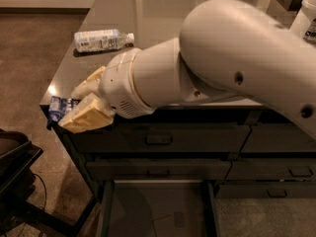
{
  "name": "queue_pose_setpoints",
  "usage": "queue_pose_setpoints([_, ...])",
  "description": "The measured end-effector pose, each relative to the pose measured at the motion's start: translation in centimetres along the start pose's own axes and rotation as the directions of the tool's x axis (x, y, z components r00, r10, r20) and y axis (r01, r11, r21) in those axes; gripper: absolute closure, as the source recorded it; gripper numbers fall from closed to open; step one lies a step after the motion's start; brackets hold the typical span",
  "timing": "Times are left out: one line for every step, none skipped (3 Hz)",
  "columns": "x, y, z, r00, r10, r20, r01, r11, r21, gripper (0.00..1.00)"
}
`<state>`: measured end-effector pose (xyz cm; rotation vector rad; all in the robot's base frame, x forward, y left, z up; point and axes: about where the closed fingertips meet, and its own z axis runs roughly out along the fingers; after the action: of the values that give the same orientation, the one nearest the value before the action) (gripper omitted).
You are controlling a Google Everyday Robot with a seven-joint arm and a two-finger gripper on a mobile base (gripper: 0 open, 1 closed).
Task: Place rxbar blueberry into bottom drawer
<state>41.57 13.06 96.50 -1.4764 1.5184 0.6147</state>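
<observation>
My gripper (74, 107) is at the counter's front left corner, its tan fingers (86, 118) shut on the rxbar blueberry (59, 107), a small dark-blue wrapper sticking out to the left. It is held in the air just past the counter edge, above the floor. The bottom drawer (158, 206) is pulled open below, its pale grey floor showing, to the right of and well below the bar. My large white arm (232, 58) crosses the view and hides the green pouch.
A clear plastic bottle (101, 39) lies on the dark countertop (148, 14) at the back left. Two closed drawers with bar handles (159, 138) sit above the open one. A dark object (15, 167) stands on the floor at left.
</observation>
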Motion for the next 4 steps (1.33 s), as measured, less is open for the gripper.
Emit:
queue_pose_setpoints([1.8,1.5,1.1,0.999,0.035,0.01,-0.036,0.9994,0.005,1.0])
queue_pose_setpoints([7.5,5.1,2.2,0.992,0.125,0.028,-0.126,0.9915,0.031,1.0])
queue_pose_setpoints([13.8,8.7,3.1,0.967,0.247,0.068,-0.25,0.9669,0.051,1.0])
queue_pose_setpoints([16.4,9.3,1.6,0.968,0.245,0.06,-0.25,0.9636,0.095,1.0])
